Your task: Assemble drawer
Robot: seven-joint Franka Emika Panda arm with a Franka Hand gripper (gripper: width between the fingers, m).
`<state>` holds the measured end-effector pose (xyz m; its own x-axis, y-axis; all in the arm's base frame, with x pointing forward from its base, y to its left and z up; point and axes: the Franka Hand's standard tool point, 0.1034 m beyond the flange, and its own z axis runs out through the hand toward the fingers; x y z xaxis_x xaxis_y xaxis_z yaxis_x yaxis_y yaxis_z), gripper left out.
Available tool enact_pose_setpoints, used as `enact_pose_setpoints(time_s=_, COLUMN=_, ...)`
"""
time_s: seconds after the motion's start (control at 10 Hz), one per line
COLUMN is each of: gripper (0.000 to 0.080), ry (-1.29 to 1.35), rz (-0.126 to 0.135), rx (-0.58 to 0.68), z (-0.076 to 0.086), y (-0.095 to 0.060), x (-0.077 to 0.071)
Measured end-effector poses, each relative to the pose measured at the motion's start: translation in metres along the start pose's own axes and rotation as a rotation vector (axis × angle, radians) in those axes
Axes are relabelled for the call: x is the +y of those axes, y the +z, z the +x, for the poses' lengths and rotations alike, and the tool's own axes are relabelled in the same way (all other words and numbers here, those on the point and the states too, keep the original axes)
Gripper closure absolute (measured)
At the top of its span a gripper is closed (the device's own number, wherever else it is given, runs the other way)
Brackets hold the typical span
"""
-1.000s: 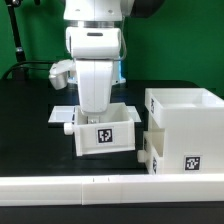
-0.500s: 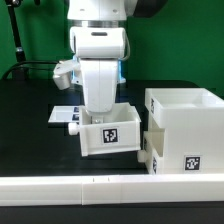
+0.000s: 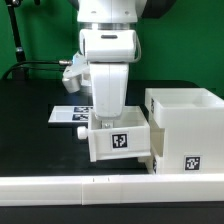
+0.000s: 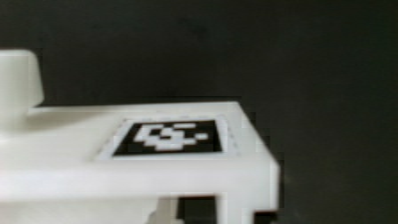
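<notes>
My gripper [image 3: 108, 118] reaches down from above into a small white open-topped tray [image 3: 120, 142], and its fingertips are hidden inside. The tray has a black-and-white tag on its front wall and a round knob [image 3: 81, 131] on the side at the exterior view's left. The tray moves with the gripper, so the gripper is shut on the tray's wall. The tray is almost touching the tall white box shell [image 3: 185, 110] at the exterior view's right. A second tray [image 3: 178, 162] with a tag sits low in that shell. The wrist view shows the held tray's tagged wall [image 4: 173, 137] close up.
The marker board [image 3: 68, 114] lies flat on the black table behind the tray, toward the exterior view's left. A long low white border rail [image 3: 100, 190] runs along the front edge. A green wall stands behind the arm.
The gripper and the tray it holds have moved toward the exterior view's right, up to the box shell. More of the marker board shows behind them. The shell and lower tray have not moved.
</notes>
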<state>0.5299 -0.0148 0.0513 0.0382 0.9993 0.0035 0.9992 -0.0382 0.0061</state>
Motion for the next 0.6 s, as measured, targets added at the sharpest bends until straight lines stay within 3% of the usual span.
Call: enact_pose_setpoints(time_s=0.6, gripper=0.0757, ry=-0.008, rz=-0.003, rx=0.002, z=0.0046, y=-0.0008, x=0.0020)
